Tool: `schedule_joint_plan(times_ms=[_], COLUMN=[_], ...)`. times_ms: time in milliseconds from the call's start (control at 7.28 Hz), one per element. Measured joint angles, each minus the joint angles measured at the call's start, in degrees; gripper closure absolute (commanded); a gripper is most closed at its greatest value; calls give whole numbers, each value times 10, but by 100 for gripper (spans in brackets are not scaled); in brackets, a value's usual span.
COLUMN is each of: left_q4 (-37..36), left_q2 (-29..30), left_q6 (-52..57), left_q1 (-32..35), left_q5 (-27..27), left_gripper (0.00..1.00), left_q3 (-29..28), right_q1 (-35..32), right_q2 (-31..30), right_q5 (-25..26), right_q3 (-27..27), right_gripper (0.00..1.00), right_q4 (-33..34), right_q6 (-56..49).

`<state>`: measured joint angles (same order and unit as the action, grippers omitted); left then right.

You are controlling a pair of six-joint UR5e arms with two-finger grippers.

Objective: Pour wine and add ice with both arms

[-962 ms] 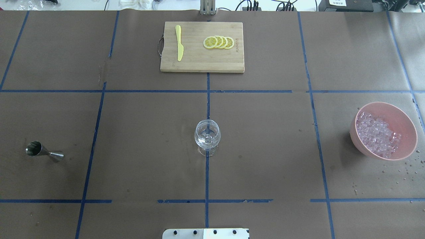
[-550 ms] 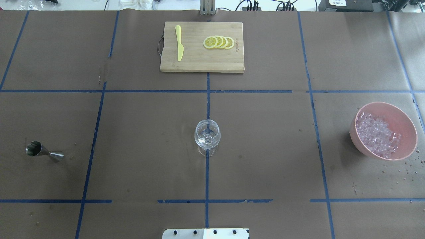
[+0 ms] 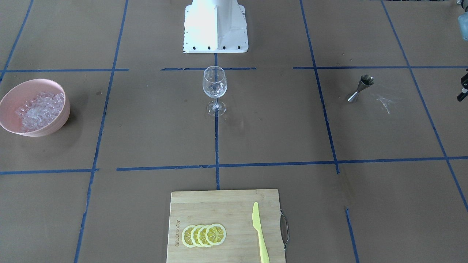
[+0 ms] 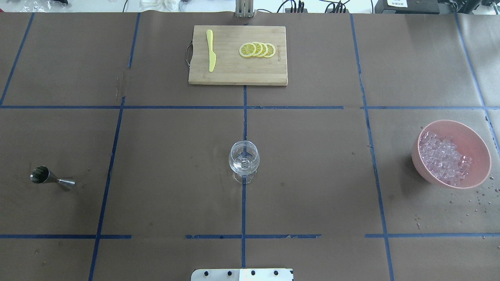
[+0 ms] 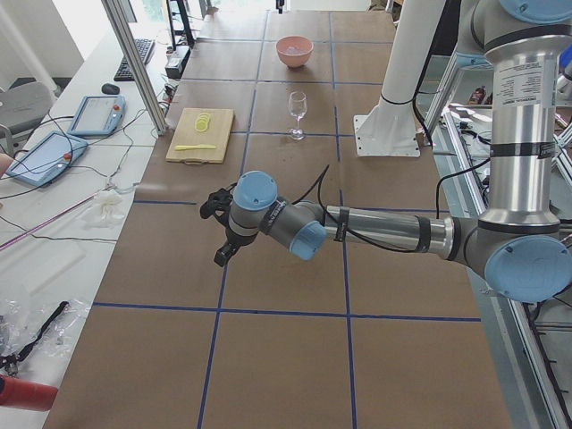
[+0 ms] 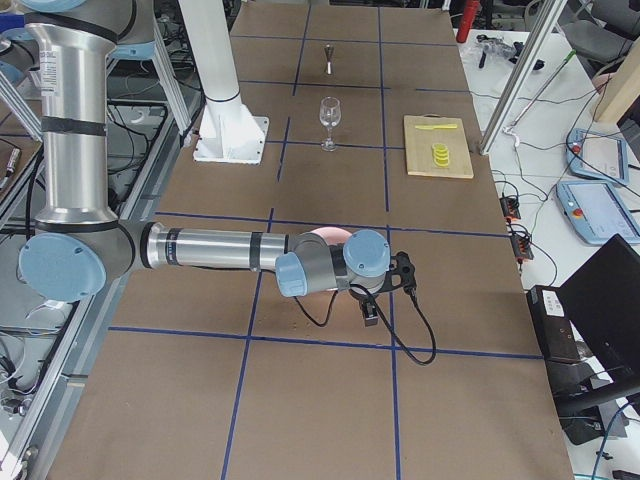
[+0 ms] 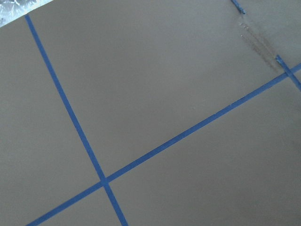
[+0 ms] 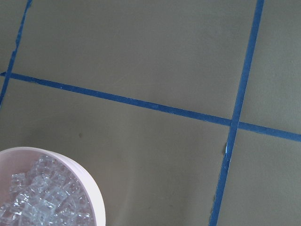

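I see the ice heaped in the pink bowl on the robot's right side of the table, with scattered droplets on the brown paper just beside the bowl. The wine glass stands upright on the centre tape line, near the white base and well apart from the bowl. On the left side a steel jigger stands alone. At the far edge a wooden cutting board carries a row of overlapping lemon slices and a yellow knife lying to their left. From the right end camera, the right arm stretches out level over the table, hiding most of the bowl, and the right gripper hangs beyond it; its wrist camera catches the bowl's rim and ice in the lower left corner. From the left end camera, the left arm reaches out level, and the left gripper hangs over bare paper and tape lines. I cannot tell whether either gripper's fingers are released or clenched.
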<state>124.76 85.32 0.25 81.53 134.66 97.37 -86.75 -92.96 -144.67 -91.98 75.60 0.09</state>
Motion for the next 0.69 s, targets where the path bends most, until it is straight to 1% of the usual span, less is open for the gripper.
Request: schedule_joint_plan(times_ms=[137,275,412,550,687], left_q4=[92,197,295,364,401], left_q2=[-22,-60,-102,-137,-161], left_q6=[-62,-135,-202,-254,-288], left_q1=[-32,-78,-134,-187,-235], left_q5=[-20,-68,-134,-197,-256], left_gripper=[2,2,2,2,2], left_q3=[-11,-16,-17,-18,-18], right_q1=[0,0,0,0,0], right_q2=[0,0,0,0,0], right_q5=[-2,-3,-4,-4,-4], right_q3=[0,0,-1,-1,-1], right_gripper=[0,0,0,0,0], right_q4=[0,0,0,0,-1], right_q6=[0,0,0,0,0])
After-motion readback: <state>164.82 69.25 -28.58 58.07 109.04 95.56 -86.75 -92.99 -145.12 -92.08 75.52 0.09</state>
